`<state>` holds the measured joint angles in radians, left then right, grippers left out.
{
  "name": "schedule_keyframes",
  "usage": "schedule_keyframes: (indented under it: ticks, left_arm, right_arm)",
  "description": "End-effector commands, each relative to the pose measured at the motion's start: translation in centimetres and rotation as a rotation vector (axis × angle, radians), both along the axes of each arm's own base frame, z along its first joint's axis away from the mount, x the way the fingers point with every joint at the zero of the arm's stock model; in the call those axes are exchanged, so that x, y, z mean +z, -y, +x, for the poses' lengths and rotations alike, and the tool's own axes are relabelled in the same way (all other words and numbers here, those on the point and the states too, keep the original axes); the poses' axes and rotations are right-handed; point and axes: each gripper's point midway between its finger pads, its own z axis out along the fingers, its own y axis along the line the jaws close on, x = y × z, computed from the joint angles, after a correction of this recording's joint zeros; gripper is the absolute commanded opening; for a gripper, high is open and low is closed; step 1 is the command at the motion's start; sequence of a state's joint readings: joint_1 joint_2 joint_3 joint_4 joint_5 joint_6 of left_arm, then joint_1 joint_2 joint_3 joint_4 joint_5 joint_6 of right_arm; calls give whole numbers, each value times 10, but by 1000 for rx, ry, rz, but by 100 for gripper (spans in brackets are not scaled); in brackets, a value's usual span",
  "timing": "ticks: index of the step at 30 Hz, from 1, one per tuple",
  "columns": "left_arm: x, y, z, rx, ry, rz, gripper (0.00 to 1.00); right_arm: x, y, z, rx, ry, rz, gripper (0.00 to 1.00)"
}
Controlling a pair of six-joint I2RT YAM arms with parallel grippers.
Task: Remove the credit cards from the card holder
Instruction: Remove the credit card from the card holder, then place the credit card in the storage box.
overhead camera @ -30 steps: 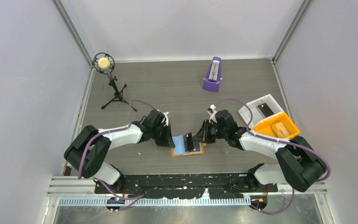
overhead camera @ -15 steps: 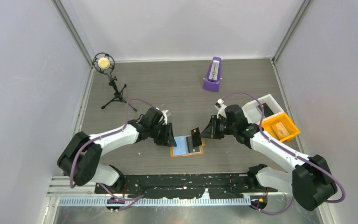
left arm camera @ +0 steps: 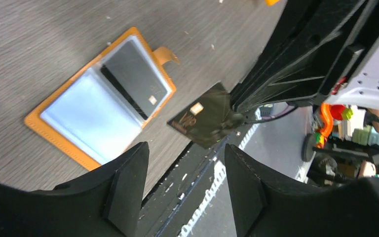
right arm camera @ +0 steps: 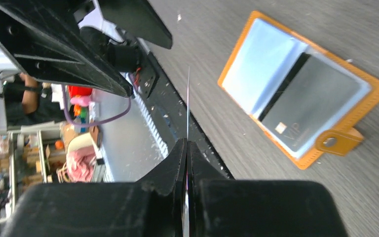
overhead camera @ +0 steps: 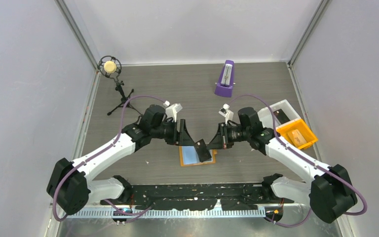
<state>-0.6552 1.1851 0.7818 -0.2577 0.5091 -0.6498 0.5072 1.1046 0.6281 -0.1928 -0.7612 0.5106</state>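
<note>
Pinching one end of a black card [left arm camera: 205, 121], the R gripper [right arm camera: 187, 145] is clamped tight on it and holds it tilted in the air, well above the grey-card half of the card holder [left arm camera: 35, 122]. The holder lies open and flat on the table [overhead camera: 177, 94], near the middle of the near edge. Its snap tab sticks out on the grey-card side.

Under the clear pockets are a light blue card [left arm camera: 91, 116] in one half and a grey card [left arm camera: 135, 74] w/ a dark stripe & a small chip in the other.

The L gripper [left arm camera: 185, 148] hangs just beside the black card. Its fingers [left arm camera: 126, 187] are spread w/ nothing btwn them, and they touch neither card nor holder. Both grippers face each other high over the holder and crowd the space above it. From the R wrist cam the black card shows only as a thin edge-on line.

Other stuff sits well apart:
- purple metronome [overhead camera: 225, 79] near the far edge, right of centre
- mic on a small tripod [overhead camera: 111, 67] by the far left corner
- white bin [overhead camera: 262, 117] & orange bin [overhead camera: 281, 132] side by side at the right edge
- tan block [overhead camera: 298, 137] in the orange bin
- dark item [overhead camera: 280, 114] in the white bin, can't tell what it is
</note>
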Motion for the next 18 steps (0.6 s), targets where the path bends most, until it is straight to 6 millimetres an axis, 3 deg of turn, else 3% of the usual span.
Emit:
schedule_keyframes:
  ticks: [1,7,12,16,18]
  left_arm:
    - [28,16,-10,-126,55,-129,60]
    - [44,27,-19,-198,43,-227,54]
    - [40,28,-24,-222,10,-238,42]
    - [39,30,-30,-250,-32,-264,27]
    - [44,33,-32,-262,-39,-296,13]
  right_arm:
    - [32,-14,-20,131,53,140,5]
    - [44,-20,-29,159,73,187,5]
    - [47,-20,-31,158,72,201,5]
    - [51,-21,-30,157,98,227,5]
    - [51,-21,-30,150,96,232,5]
